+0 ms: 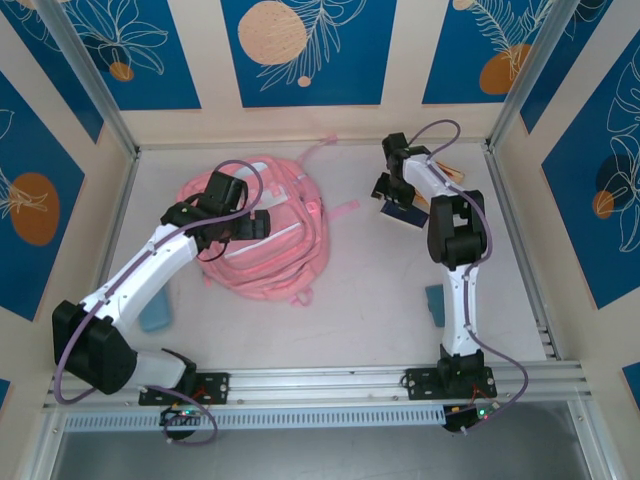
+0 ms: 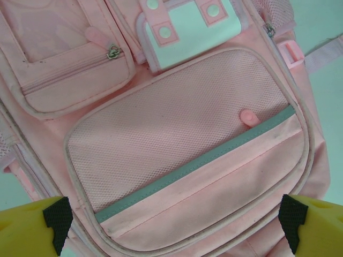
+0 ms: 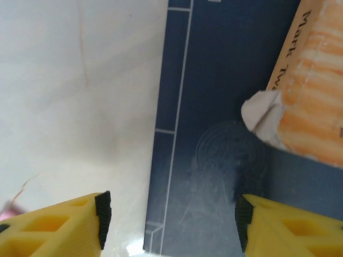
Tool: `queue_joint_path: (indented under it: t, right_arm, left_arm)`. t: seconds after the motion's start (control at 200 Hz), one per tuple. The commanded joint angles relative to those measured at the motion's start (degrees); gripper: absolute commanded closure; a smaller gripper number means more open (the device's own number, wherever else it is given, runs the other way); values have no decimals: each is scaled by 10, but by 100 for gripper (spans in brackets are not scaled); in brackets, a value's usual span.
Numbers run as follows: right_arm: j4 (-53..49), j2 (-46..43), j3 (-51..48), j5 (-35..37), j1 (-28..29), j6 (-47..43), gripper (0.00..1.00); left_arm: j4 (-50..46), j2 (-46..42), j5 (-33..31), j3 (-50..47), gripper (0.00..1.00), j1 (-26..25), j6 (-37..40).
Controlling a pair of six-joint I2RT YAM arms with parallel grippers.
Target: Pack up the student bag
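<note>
White tabletop holds the student bag beneath the wide-spread left jaws (right jaws parted over a book).

The student bag is soft, matt pink cloth; its mesh pocket looks rough, its zip pull shiny metal. The navy book has a matt, scuffed cover, the orange book a worn paper one. The table is smooth, faintly glossy.

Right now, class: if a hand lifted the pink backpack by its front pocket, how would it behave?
The student bag would probably sag, since its soft fabric lies slumped. The mesh pocket looks thin, so a pinch likely lifts only cloth. Loose straps may drag.
</note>
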Motion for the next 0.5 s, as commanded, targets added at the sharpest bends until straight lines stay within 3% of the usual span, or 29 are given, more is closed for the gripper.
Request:
queue_joint_path:
  t: [0.0,0.24,0.495]
  right_arm:
    - [-58,19,18,4,-2,-12,37]
    - [-78,23,0,-2,-2,-53,44]
    - [-101,5,-55,-1,-4,-100,46]
  left_arm:
    - [-7,-2,13,-1,0,8,-10]
    - [-13,9,45,11,0,9,5]
    - [-16,17,57,16,0,9,4]
